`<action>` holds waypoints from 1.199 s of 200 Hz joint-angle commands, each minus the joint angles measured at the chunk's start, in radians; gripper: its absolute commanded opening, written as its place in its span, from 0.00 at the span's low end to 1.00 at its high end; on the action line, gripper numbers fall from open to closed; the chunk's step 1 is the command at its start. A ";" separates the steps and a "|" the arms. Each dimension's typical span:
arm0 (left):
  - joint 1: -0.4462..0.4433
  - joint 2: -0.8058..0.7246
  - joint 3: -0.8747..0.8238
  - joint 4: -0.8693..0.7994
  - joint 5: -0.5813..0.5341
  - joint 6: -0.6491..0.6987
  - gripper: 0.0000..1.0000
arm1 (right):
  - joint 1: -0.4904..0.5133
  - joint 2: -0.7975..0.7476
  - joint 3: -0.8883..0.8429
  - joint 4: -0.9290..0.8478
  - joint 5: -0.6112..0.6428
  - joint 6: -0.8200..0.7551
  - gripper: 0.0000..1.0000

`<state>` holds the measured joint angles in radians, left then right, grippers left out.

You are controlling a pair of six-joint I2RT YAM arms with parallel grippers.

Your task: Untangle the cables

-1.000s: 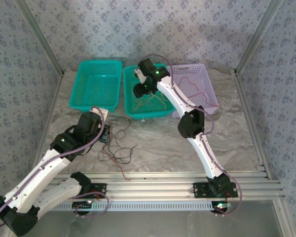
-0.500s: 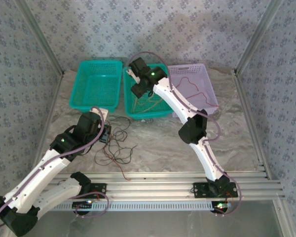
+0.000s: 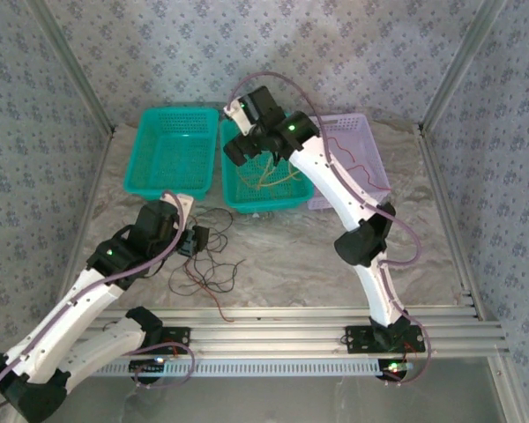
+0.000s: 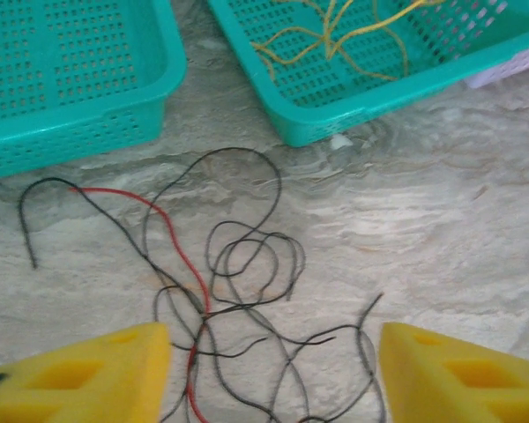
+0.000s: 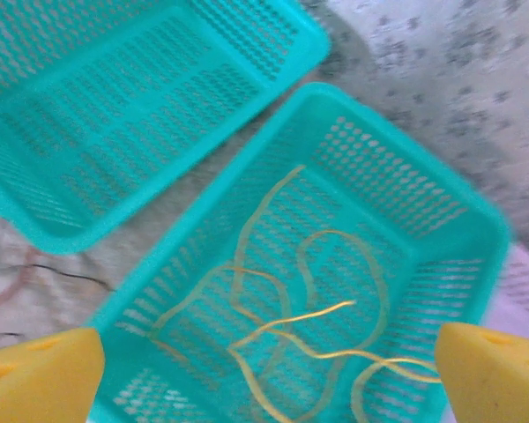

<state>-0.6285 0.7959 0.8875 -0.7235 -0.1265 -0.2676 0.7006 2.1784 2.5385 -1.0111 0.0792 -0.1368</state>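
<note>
Left gripper is spread wide and empty, high over the marble table. The black and red cables lie tangled on the tabletop just ahead of it, short of the baskets. Right gripper is also spread and empty, above the middle teal basket, with yellow cables looped on its floor. Left teal basket sits alongside. One red cable lies in the lilac basket, partly hidden by the right arm.

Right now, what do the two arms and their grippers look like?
The left arm and right arm have white shells, black joints, a green light each and a purplish-grey hose alongside. The left gripper and right gripper have blocky yellow fingers.
</note>
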 commanded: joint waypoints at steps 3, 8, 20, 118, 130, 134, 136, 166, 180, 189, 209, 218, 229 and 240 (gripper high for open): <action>-0.014 -0.018 0.042 0.108 0.101 -0.087 0.73 | -0.071 -0.060 -0.024 0.041 -0.334 0.182 1.00; -0.027 -0.013 0.040 0.130 0.103 -0.104 0.75 | -0.082 -0.061 -0.027 0.051 -0.377 0.199 1.00; -0.080 0.001 0.019 0.210 0.092 -0.125 0.80 | -0.099 -0.065 -0.036 0.065 -0.421 0.220 1.00; -0.241 0.388 0.038 0.756 0.006 0.057 1.00 | -0.125 -0.101 -0.087 0.143 -0.630 0.312 1.00; -0.240 0.441 0.054 0.809 -0.005 0.092 1.00 | -0.124 -0.114 -0.087 0.148 -0.648 0.330 1.00; -0.239 0.457 0.059 0.829 -0.011 0.100 1.00 | -0.122 -0.117 -0.087 0.151 -0.654 0.337 1.00; -0.239 0.467 0.060 0.843 -0.013 0.103 1.00 | -0.122 -0.120 -0.086 0.152 -0.657 0.341 1.00; -0.212 0.574 0.064 1.031 -0.003 0.137 1.00 | -0.120 -0.169 -0.117 0.180 -0.690 0.379 1.00; -0.188 0.609 0.041 1.152 -0.001 0.118 1.00 | -0.125 -0.198 -0.154 0.212 -0.714 0.405 1.00; -0.174 0.619 0.011 1.250 -0.005 0.102 1.00 | -0.129 -0.220 -0.180 0.237 -0.728 0.425 1.00; -0.147 0.645 -0.027 1.429 -0.026 0.079 1.00 | -0.142 -0.275 -0.261 0.324 -0.767 0.486 1.00; -0.144 0.661 -0.034 1.492 -0.036 0.081 1.00 | -0.152 -0.297 -0.306 0.389 -0.797 0.536 1.00; -0.143 0.684 -0.030 1.557 -0.037 0.085 1.00 | -0.165 -0.321 -0.350 0.460 -0.816 0.597 1.00; -0.143 0.708 -0.016 1.595 -0.034 0.076 1.00 | -0.168 -0.345 -0.389 0.512 -0.827 0.630 1.00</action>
<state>-0.7700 1.4628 0.8589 0.6205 -0.1482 -0.1764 0.5537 1.8915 2.2204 -0.6746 -0.6708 0.3550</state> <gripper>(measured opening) 0.995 0.998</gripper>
